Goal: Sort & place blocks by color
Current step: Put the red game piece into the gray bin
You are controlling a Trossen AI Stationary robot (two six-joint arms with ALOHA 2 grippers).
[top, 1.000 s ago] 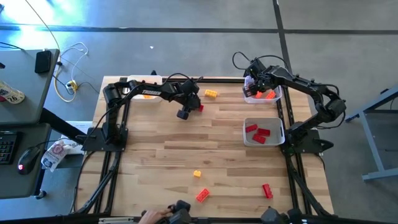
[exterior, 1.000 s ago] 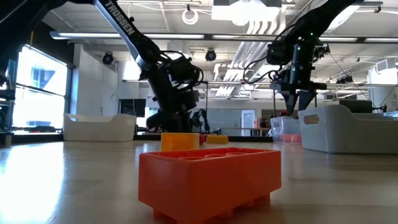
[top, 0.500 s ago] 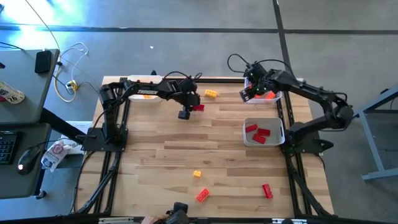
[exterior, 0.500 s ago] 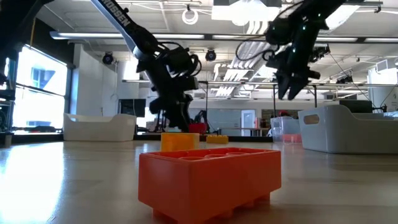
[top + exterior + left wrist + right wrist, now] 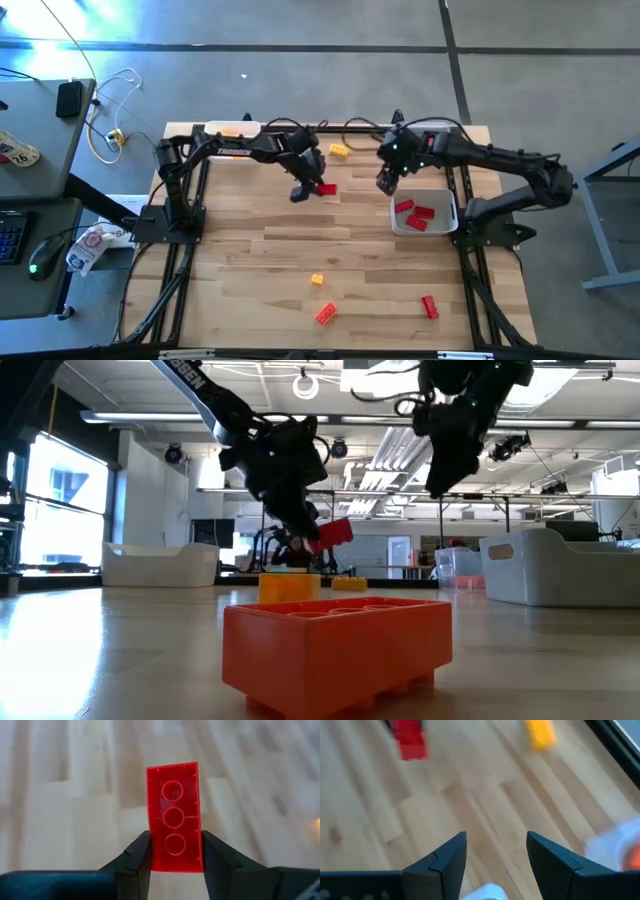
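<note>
My left gripper (image 5: 303, 191) hangs over the far middle of the table, shut on a red block (image 5: 325, 188), which also shows in the low view as the red block (image 5: 335, 532) and in the left wrist view as the red block (image 5: 174, 817). My right gripper (image 5: 387, 181) is open and holds nothing; it hovers by the far left corner of the white tray (image 5: 448, 214) that holds red blocks. Loose on the table lie a yellow block (image 5: 340, 151), a second yellow block (image 5: 317, 280), an orange block (image 5: 325, 313) and a red block (image 5: 430, 306). My left gripper pinches the red block between its two fingers (image 5: 141, 854), one on each long side at one end (image 5: 175, 860). The fingers slant down from above. The block is lifted clear of the table and sticks out past the fingertips, its hollow underside toward the wrist camera.
A tray with orange blocks (image 5: 436, 152) stands at the far right, partly under the right arm. A white tray (image 5: 232, 130) sits at the far left edge. In the low view the orange block (image 5: 335, 650) fills the foreground. Bare wood lies across the table's middle.
My left gripper has risen from the table with the red block, lifting it clear and shifting slightly toward the near edge. My right gripper has swung away from the far right tray, toward the table's left and near side, beside the tray of red blocks.
</note>
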